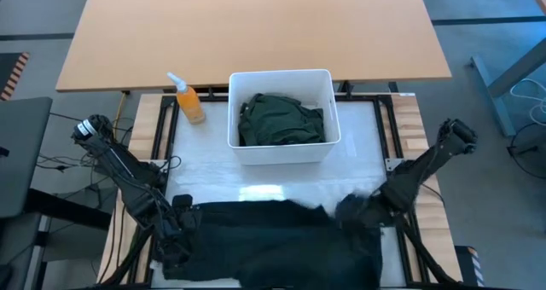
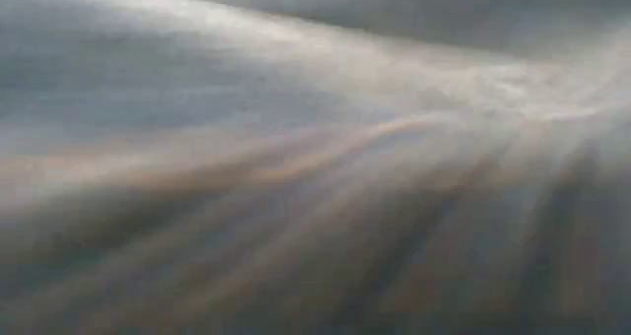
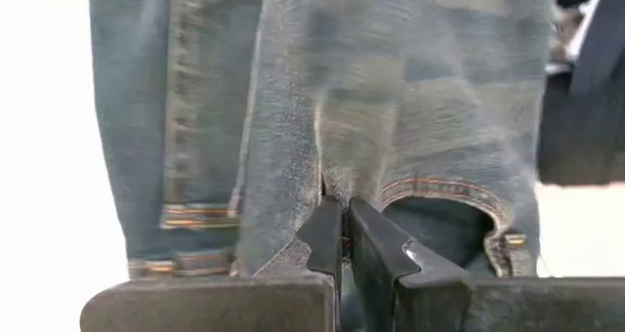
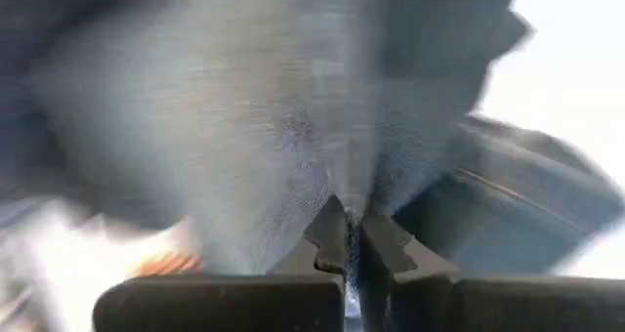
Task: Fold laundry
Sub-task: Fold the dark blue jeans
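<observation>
Dark trousers [image 1: 273,239] are held up, stretched above the table's near edge between my two grippers. My left gripper [image 1: 175,222] is shut on their left end and my right gripper [image 1: 348,210] on their right end. In the left wrist view the trousers [image 3: 391,88] show side seams, hems and a curved stitched edge. The low view is filled by blurred cloth [image 2: 315,177] close to the lens. A dark green garment [image 1: 281,119] lies bunched inside the white bin [image 1: 328,85]. My left gripper pinches a pulled-up fold of the trousers [image 3: 332,181] between its two fingers, beside the curved stitched edge [image 3: 439,187]. The fingers come from above, slanting down. Cloth gathers toward the fingertips. How many layers they hold, I cannot tell. My right gripper pinches a gathered fold of the trousers [image 4: 344,190] between its two fingers, from above and slanting down. Creases run from the fingertips out into the cloth. Which part of the trousers this is does not show.
The white bin stands at the middle of the mat's far edge, behind the trousers. An orange spray bottle [image 1: 189,102] stands to its left. A white mat [image 1: 213,179] covers the work surface, and a wooden tabletop [image 1: 256,26] lies beyond it.
</observation>
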You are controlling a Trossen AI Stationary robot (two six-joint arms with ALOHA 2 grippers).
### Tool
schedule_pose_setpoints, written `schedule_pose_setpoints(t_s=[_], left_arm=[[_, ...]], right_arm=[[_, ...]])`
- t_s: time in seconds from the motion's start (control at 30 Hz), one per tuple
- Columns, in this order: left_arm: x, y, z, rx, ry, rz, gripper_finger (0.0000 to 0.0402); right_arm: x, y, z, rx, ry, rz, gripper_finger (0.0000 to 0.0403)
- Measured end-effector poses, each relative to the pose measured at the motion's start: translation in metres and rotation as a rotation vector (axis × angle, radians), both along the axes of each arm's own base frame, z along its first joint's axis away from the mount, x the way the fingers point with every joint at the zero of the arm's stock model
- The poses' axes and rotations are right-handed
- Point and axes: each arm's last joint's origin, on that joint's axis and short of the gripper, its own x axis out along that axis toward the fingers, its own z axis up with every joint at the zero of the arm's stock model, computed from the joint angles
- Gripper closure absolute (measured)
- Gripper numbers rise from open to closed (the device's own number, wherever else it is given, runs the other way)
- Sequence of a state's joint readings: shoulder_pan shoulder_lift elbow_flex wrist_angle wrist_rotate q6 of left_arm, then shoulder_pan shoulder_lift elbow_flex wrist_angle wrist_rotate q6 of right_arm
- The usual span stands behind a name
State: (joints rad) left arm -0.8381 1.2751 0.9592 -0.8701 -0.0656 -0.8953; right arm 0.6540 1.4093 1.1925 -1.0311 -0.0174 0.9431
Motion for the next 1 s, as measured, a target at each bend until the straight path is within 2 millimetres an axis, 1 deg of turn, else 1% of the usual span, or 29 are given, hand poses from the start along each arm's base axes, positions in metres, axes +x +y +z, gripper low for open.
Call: schedule_pose_setpoints(t_s=[0.03,0.07,0.1,0.13,0.17,0.2,0.23,0.27,0.3,0.33,0.4,0.43,0.47,0.5,0.53,0.6,0.63,0.67,0.7,0.73,0.8,0.87,1.0], left_arm=[[0.0,0.001,0.0,0.005,-0.004,0.005,0.0401],[0.0,0.001,0.0,0.003,0.0,0.004,0.0401],[0.0,0.0,0.0,0.0,0.003,0.004,0.0401],[-0.001,0.0,0.0,-0.003,0.007,0.004,0.0401],[-0.001,0.0,0.0,-0.006,0.008,0.007,0.0401],[-0.001,-0.001,0.0,-0.007,0.003,0.008,0.0401],[-0.001,-0.002,0.0,-0.003,-0.008,0.008,0.0401],[-0.001,-0.002,0.001,0.006,-0.019,0.012,0.0401],[-0.001,-0.002,0.001,0.011,-0.025,0.012,0.0401],[-0.001,-0.002,0.001,0.01,-0.024,0.007,0.0401],[-0.002,-0.002,0.0,0.009,-0.013,0.005,0.0401],[-0.002,-0.002,0.0,0.006,-0.009,0.006,0.0401],[-0.002,-0.002,0.0,0.01,-0.011,0.007,0.0401],[-0.002,-0.002,0.0,0.018,-0.022,0.011,0.0401],[-0.001,-0.002,0.001,0.015,-0.024,0.01,0.0401],[-0.002,-0.001,0.0,0.022,-0.02,0.005,0.0401],[-0.002,-0.001,0.0,0.023,-0.01,0.003,0.0401],[-0.002,-0.001,0.0,0.015,-0.004,0.0,0.0401],[-0.002,-0.001,0.0,0.017,-0.006,0.0,0.0401],[-0.002,-0.001,0.0,0.027,-0.013,0.004,0.0401],[-0.003,0.002,0.001,0.044,-0.015,0.007,0.0401],[-0.003,0.005,0.001,0.059,-0.01,0.014,0.0401],[-0.003,0.007,0.004,0.047,-0.022,0.018,0.0401]], right_arm=[[0.0,-0.003,-0.003,-0.018,0.04,-0.017,0.0381],[0.005,0.002,-0.003,0.056,0.02,0.046,0.0381],[0.012,0.012,0.002,0.161,-0.066,0.15,0.0381],[0.016,0.02,0.009,0.206,-0.163,0.235,0.0381],[0.016,0.021,0.013,0.202,-0.202,0.269,0.0381],[0.014,0.017,0.017,0.148,-0.186,0.225,0.0381],[0.009,0.011,0.017,0.068,-0.123,0.132,0.0381],[0.004,0.001,0.015,-0.003,-0.04,0.045,0.0381],[0.002,-0.002,0.012,-0.03,0.014,0.019,0.0381],[0.004,-0.001,0.009,0.007,0.031,0.056,0.0381],[0.011,0.011,0.012,0.084,-0.051,0.166,0.0381],[0.01,0.009,0.016,0.046,-0.066,0.135,0.0381],[0.008,0.003,0.014,-0.01,-0.043,0.065,0.0381],[0.007,0.0,0.013,-0.016,-0.001,0.022,0.0381],[0.007,0.0,0.013,0.013,0.006,0.046,0.0381],[0.013,0.006,0.016,0.051,-0.082,0.174,0.0381],[0.015,0.003,0.015,-0.003,-0.102,0.147,0.0381],[0.014,-0.004,0.015,-0.086,-0.084,0.055,0.0381],[0.011,-0.013,0.014,-0.145,-0.032,-0.016,0.0381],[0.009,-0.019,0.012,-0.171,0.009,-0.042,0.0381],[0.01,-0.027,0.014,-0.245,-0.01,-0.037,0.0381],[0.016,-0.036,0.013,-0.338,-0.058,-0.063,0.0378],[0.03,-0.054,0.015,-0.382,-0.112,-0.055,0.0369]])
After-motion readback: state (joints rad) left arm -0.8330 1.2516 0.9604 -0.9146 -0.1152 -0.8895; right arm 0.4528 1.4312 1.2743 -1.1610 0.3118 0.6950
